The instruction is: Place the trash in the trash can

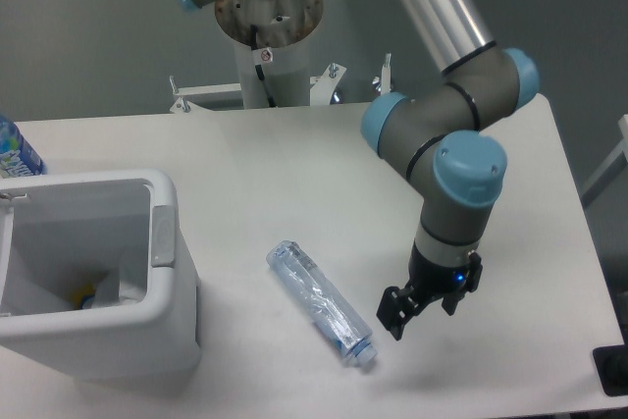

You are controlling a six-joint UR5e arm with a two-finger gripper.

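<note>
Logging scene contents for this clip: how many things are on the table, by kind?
Bottles: 2, a crushed clear bottle lying flat and a blue-labelled bottle at the left edge.
Bins: 1, the white trash can, something small inside.
Total: 3.

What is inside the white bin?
Inside the bin, something pale with a bit of yellow lies at the bottom. The near wall hides the rest of the floor.

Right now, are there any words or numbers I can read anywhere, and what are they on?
None can be read.
Upright bottle's blue label at the left edge: white lettering, too blurred and cut off to read.
Small sticker on the robot's white column: too small to read.
Crushed bottle, trash can: no text visible.
</note>
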